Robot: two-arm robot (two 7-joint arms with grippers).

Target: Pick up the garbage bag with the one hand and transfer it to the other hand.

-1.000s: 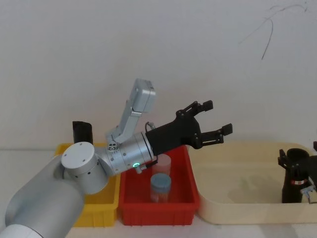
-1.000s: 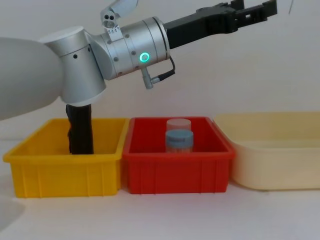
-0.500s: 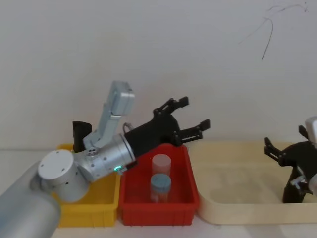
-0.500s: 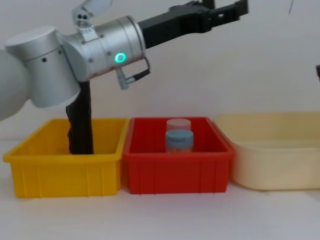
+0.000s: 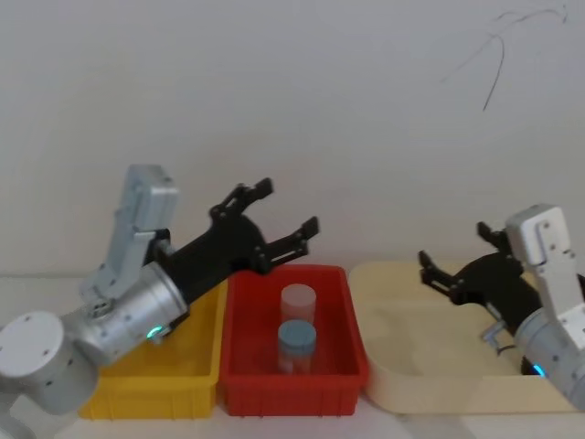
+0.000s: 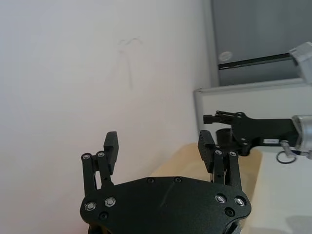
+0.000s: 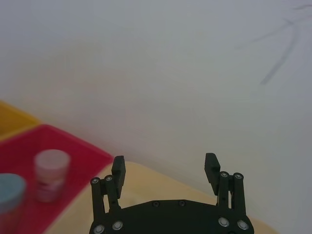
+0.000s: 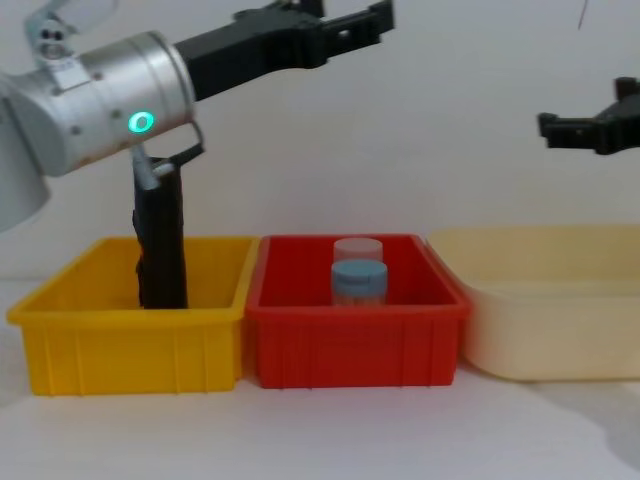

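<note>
The garbage bag is hidden behind my right arm in the head view. My left gripper (image 5: 288, 205), on the silver arm with the green ring (image 8: 141, 122), is open and empty. It hangs high above the seam between the yellow bin (image 5: 146, 393) and the red bin (image 5: 292, 384). My right gripper (image 5: 454, 247) is open too, holding nothing, and hovers over the beige tray (image 5: 411, 384). Its fingers point left toward the left gripper. The chest view has the left gripper (image 8: 345, 12) at the top and the right gripper (image 8: 583, 107) at the right edge.
A plain black roll (image 8: 160, 245) stands upright in the yellow bin (image 8: 130, 340). Two jars stand in the red bin, one pale pink (image 5: 297, 300) and one with a blue lid (image 5: 296, 338). A white wall is close behind.
The left arm has swung left and pulled back, its gripper still open. The right gripper let go of the labelled bag in the beige tray, then rose and moved left, open.
</note>
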